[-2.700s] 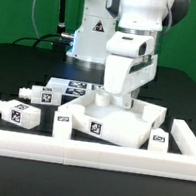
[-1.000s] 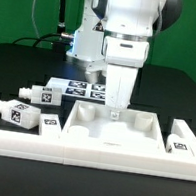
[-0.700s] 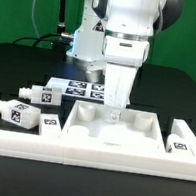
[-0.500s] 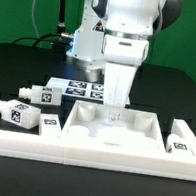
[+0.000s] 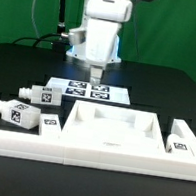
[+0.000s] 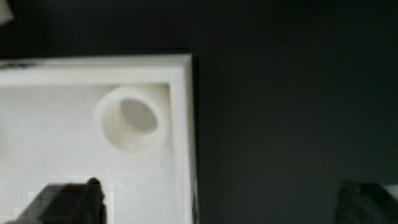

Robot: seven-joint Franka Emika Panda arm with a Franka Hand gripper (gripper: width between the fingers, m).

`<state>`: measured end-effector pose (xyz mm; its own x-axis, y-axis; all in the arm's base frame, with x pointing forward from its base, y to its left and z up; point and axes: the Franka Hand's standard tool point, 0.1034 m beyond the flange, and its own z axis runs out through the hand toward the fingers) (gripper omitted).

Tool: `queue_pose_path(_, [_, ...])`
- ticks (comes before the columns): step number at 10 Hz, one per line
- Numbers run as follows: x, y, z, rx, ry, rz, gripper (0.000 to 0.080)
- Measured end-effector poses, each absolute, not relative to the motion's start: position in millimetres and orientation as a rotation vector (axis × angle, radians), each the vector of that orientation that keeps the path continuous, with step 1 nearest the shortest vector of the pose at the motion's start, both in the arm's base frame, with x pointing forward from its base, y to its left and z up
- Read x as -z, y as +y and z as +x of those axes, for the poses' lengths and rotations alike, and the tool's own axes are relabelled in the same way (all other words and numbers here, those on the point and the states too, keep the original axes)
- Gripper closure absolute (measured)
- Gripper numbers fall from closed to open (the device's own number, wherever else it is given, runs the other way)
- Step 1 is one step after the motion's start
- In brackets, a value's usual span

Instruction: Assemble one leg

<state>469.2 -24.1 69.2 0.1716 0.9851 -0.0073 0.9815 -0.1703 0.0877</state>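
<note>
End effector (image 5: 93,77) wide open, empty; leg (image 5: 38,95) lower, toward exterior view's left.

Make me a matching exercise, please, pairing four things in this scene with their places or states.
1 pincer
2 tabletop
3 marker board
4 tilted leg

A at the exterior view's left of the tabletop
B open, holding nothing
C flat on the table behind the tabletop
D rim up, mid-scene

Pairs: 1-B, 2-D, 3-C, 4-A
</note>
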Motion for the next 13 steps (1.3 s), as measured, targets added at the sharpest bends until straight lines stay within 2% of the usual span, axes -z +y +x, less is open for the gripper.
queue_pose_path(5, [-66.4, -23.8, 465.9, -0.072, 1.958, 2.370, 0.0151])
queue_pose_path(9, [-62.1, -66.9, 452.7, -0.056, 2.199, 2.089, 0.0151])
queue_pose_path(13, [-60.6, -54.6, 454.2, -0.063, 2.144, 2.136, 0.0151])
